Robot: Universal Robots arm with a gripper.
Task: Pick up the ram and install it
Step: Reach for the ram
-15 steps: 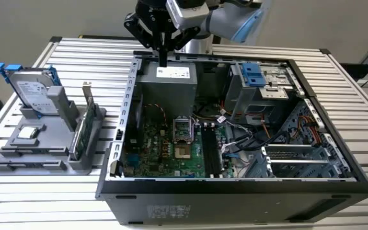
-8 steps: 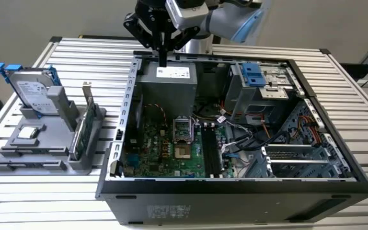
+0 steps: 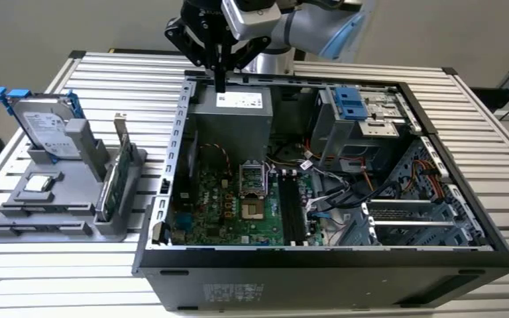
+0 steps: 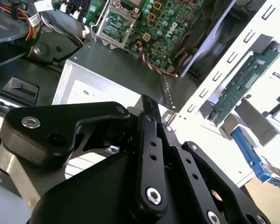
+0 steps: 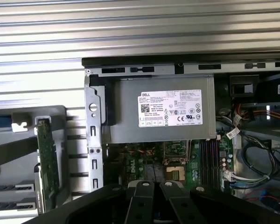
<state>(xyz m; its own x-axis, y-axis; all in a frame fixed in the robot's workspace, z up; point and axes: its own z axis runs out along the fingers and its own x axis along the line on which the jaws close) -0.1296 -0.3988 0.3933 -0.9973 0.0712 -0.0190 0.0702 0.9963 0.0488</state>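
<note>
My gripper [image 3: 222, 87] hangs above the back edge of the open computer case [image 3: 182, 165], over the grey power supply [image 3: 232, 109]. Its black fingers [image 4: 148, 121] point down, pressed together with nothing between them. The green motherboard [image 3: 228, 205] lies on the case floor, its long black memory slots [image 3: 291, 212] beside the processor socket. On the exterior view's left stands a grey holder [image 3: 69, 199]. Two long dark narrow strips [image 3: 38, 208] lie in its front grooves. I cannot tell whether either is the ram.
The holder also carries a silver hard drive [image 3: 47, 129] with blue rails, an upright green card [image 3: 117, 175] with a metal bracket, and a small square chip [image 3: 40, 184]. Cables and drive cages [image 3: 360, 112] crowd the case's right half. The table is ribbed aluminium.
</note>
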